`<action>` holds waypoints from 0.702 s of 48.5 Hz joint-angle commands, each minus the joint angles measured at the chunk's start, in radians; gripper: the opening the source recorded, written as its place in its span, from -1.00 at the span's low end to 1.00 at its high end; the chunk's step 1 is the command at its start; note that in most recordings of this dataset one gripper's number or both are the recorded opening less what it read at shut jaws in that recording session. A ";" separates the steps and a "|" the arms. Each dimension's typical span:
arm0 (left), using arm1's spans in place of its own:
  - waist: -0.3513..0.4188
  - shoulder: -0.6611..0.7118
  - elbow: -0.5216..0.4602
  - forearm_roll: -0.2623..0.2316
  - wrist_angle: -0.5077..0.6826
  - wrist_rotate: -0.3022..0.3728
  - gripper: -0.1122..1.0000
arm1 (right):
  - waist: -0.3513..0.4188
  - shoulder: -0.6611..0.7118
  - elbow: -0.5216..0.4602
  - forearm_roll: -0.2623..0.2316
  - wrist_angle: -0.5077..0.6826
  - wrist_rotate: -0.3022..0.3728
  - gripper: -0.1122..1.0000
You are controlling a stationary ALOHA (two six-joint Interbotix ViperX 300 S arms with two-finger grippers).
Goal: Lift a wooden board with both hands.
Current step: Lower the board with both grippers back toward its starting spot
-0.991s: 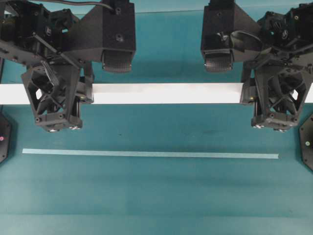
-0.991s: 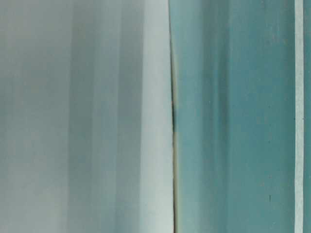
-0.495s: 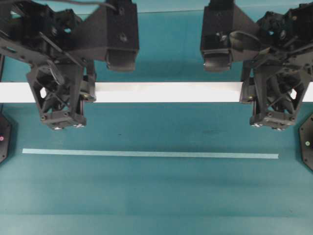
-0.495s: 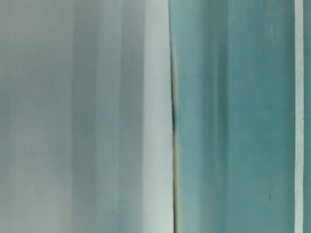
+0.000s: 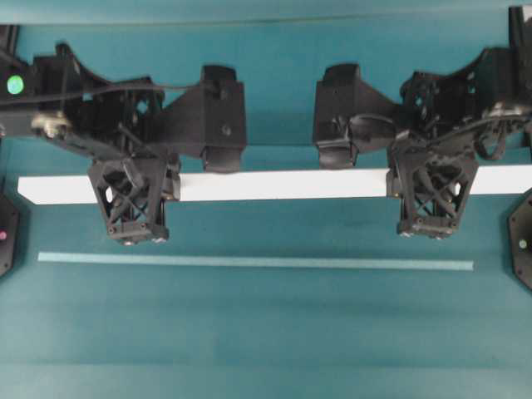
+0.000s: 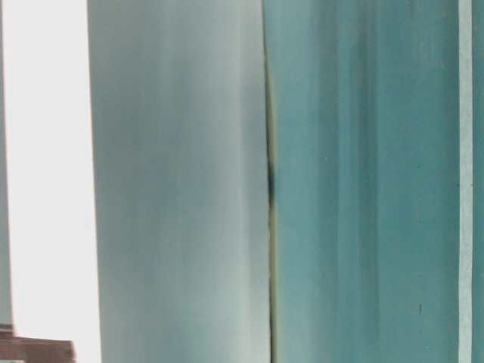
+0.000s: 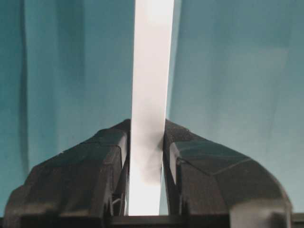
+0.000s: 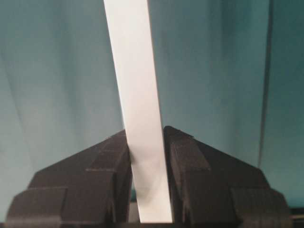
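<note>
Now both my left gripper [image 7: 145, 156] and right gripper [image 8: 147, 152] pinch the wooden board [image 5: 283, 184], jaws clamped, still off the worktop [image 5: 266, 332] — lowering underway.

Board [image 5: 283, 184]: sits lower in the overhead view than before; its left end, earlier cut off by the frame edge, now shows.
Left gripper [image 5: 133, 193]: shifted inward and down with the board.
Right gripper [image 5: 431, 189]: shifted inward and down likewise.
Table-level view: a bright white band [image 6: 49, 174] now fills the left side.
</note>
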 commanded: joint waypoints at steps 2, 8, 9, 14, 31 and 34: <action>-0.003 -0.041 0.040 0.003 -0.038 0.002 -0.49 | -0.003 -0.008 0.031 -0.003 -0.032 0.000 -0.42; 0.000 -0.044 0.103 0.003 -0.060 0.011 -0.49 | -0.003 -0.003 0.092 -0.003 -0.081 -0.002 -0.42; 0.002 -0.044 0.110 0.003 -0.063 0.011 -0.49 | -0.003 -0.002 0.101 -0.003 -0.091 0.000 -0.42; 0.003 -0.044 0.152 0.003 -0.106 0.014 -0.49 | -0.003 0.002 0.150 -0.002 -0.149 0.005 -0.42; 0.014 -0.017 0.275 0.003 -0.265 0.014 -0.49 | -0.003 0.049 0.270 0.005 -0.262 -0.002 -0.42; 0.015 -0.011 0.288 0.003 -0.281 0.017 -0.49 | -0.003 0.064 0.287 0.009 -0.287 -0.003 -0.42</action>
